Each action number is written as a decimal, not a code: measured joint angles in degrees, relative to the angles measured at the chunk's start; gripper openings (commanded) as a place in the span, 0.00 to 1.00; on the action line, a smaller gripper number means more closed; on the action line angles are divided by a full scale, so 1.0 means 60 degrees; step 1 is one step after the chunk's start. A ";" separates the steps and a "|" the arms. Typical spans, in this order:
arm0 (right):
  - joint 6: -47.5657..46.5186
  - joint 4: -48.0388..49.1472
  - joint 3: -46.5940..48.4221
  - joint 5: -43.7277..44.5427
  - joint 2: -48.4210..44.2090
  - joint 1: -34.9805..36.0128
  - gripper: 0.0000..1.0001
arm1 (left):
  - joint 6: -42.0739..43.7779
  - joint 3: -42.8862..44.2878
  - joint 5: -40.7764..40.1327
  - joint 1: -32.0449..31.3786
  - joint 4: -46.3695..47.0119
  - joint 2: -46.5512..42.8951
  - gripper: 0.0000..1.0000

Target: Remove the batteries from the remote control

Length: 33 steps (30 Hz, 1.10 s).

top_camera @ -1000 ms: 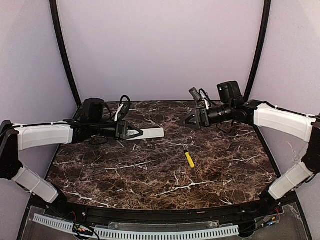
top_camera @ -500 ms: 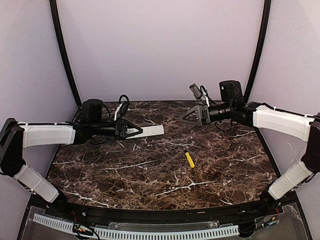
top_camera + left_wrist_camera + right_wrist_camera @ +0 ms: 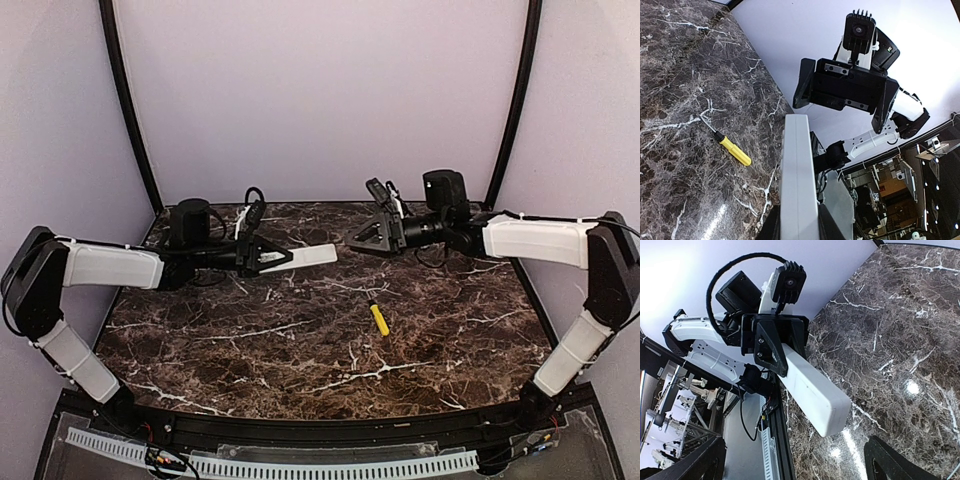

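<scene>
We judge the slim white plastic remote control (image 3: 312,255) light, stiff, slick; left hand (image 3: 280,258) clamps one end, the spread right hand (image 3: 840,97) suits the other.

Top camera high at near edge, looking down over whole table (image 3: 300,350). Wrist cameras close in, facing each other; all three views share remote control (image 3: 305,256).

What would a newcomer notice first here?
The white remote control, clamped in the left end effector at mid-left, points like a baton at the right end effector, which faces it wide open. Nearer the camera, a small yellow stick tool lies on the dark marbled table, right of centre.
</scene>
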 measured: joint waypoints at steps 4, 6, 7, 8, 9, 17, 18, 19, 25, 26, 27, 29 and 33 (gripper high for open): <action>0.0215 0.0084 0.0109 0.0186 0.0346 0.0310 0.92 | -0.0353 0.0000 0.0113 0.0000 0.0517 0.0244 0.00; 0.0321 0.0124 0.0182 0.0237 0.0488 0.0455 0.91 | -0.0510 0.0000 0.0164 0.0000 0.0743 0.0317 0.00; 0.0368 0.0131 0.0237 0.0248 0.0579 0.0539 0.90 | -0.0608 0.0000 0.0204 0.0000 0.0889 0.0353 0.00; 0.0386 0.0142 0.0277 0.0262 0.0645 0.0579 0.89 | -0.0699 0.0000 0.0237 0.0000 0.1038 0.0372 0.00; 0.0404 0.0164 0.0335 0.0270 0.0725 0.0637 0.87 | -0.0780 0.0000 0.0280 0.0000 0.1177 0.0386 0.00; 0.0561 0.0313 0.0852 0.0273 0.1140 0.0852 0.80 | -0.1239 -0.0004 0.0572 0.0000 0.2022 0.0481 0.00; 0.0572 0.0350 0.0903 0.0233 0.1162 0.0882 0.78 | -0.1271 -0.0004 0.0608 0.0000 0.2073 0.0484 0.00; 0.0597 0.0412 0.0925 0.0193 0.1173 0.0911 0.76 | -0.1286 -0.0004 0.0637 0.0000 0.2109 0.0488 0.00; 0.0783 0.0667 0.1002 0.0058 0.1319 0.1002 0.66 | -0.1381 -0.0055 0.0736 0.0000 0.2229 0.0488 0.00; 0.0823 0.0692 0.1009 0.0029 0.1359 0.1005 0.64 | -0.1384 -0.0084 0.0739 0.0000 0.2251 0.0488 0.00; 0.0852 0.0710 0.1020 0.0000 0.1395 0.1013 0.63 | -0.1384 -0.0106 0.0739 0.0000 0.2269 0.0488 0.00; 0.0911 0.0765 0.1038 -0.0029 0.1475 0.1042 0.59 | -0.1388 -0.0135 0.0739 0.0000 0.2284 0.0488 0.00; 0.0969 0.0820 0.1075 -0.0069 0.1555 0.1100 0.52 | -0.1388 -0.0138 0.0758 0.0000 0.2346 0.0488 0.00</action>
